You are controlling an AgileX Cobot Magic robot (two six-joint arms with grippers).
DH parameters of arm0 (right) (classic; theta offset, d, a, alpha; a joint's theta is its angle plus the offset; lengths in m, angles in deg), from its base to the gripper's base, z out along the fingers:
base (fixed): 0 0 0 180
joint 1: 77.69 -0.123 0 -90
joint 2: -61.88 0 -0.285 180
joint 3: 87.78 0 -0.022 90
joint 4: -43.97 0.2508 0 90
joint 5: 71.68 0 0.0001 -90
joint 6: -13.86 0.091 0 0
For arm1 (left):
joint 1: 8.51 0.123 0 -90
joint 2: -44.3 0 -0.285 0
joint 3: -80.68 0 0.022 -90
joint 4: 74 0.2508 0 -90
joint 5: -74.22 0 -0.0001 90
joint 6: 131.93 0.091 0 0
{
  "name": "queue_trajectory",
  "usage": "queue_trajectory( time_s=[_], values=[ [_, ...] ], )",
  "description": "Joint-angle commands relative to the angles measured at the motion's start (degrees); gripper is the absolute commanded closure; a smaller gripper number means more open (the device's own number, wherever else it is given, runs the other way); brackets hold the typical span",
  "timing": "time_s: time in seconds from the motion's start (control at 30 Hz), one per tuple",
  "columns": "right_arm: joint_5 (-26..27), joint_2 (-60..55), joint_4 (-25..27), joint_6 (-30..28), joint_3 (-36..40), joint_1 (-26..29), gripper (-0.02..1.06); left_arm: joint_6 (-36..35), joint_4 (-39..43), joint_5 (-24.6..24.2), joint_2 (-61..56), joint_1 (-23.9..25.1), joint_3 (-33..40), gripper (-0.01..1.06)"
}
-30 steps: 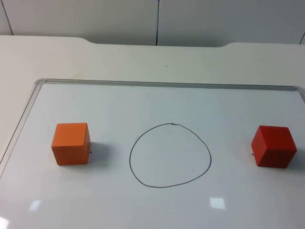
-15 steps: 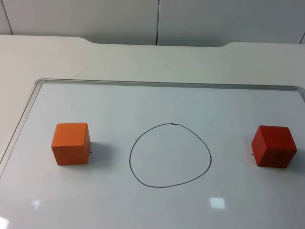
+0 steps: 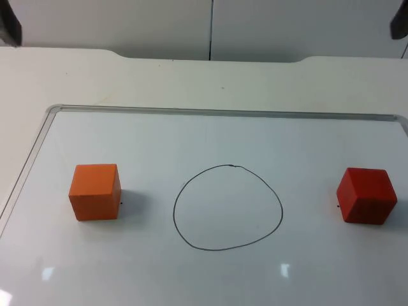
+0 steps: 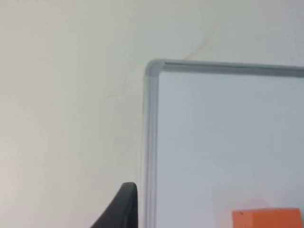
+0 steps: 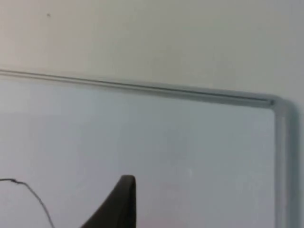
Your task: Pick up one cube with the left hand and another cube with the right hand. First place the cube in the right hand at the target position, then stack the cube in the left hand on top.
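L end effector [image 3: 9, 25] & R end effector [image 3: 400, 24] at far corners; opening can't tell; hold nothing visible.

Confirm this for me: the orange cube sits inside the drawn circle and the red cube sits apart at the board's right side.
Not quite. In the top view the orange cube sits outside the drawn circle, off to its left on the whiteboard. The red cube does sit apart at the board's right side.
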Motion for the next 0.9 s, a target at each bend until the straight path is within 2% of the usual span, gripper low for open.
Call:
queue_trajectory(
  time_s=[0.0, 0.1, 0.13, 0.23, 0.4, 0.57, 0.67, 0.77, 0.87],
  values=[
    [1.8, -0.3, -0.8, 2.6, 1.5, -2.4, -0.01, -3.1, 0.6, 1.8, -0.2, -3.2, 1.5, 0.00],
    [5.0, -0.2, -0.5, 3.5, 7.6, -4.9, -0.01, -7.2, 2.7, 3.2, -0.2, -7.4, 2.3, 0.00],
    [5.0, -0.2, -0.5, 3.5, 7.6, -4.9, -0.01, -7.2, 2.7, 3.2, -0.2, -7.4, 2.3, 0.00],
    [9.8, 0.1, 0.8, 5.9, 14.7, -5.5, -0.01, -10.5, 4.9, 4.0, -0.1, -9.5, 2.3, 0.00],
    [13.3, 1.8, 1.6, 6.5, 21.2, -5.5, -0.01, -12.7, 7.2, 4.4, 0.3, -9.5, 3.0, 0.00],
    [13.8, 2.1, 1.8, 6.5, 22.2, -5.5, -0.01, -12.7, 6.1, 5.3, 3.2, -9.7, 4.5, 0.00],
    [14.1, 2.1, 2.1, 6.6, 22.2, -5.5, -0.01, -12.8, 6.2, 6.5, 5.6, -11.5, 4.7, 0.00],
    [14.1, 2.1, 2.1, 8.7, 22.3, -5.5, -0.01, -14.2, 6.6, 8.9, 10.8, -15.9, 4.7, 0.00],
    [14.4, 2.1, 2.1, 9.5, 22.3, -5.5, -0.01, -15.9, 6.6, 9.3, 13.5, -17.2, 4.5, 0.00]
  ],
)
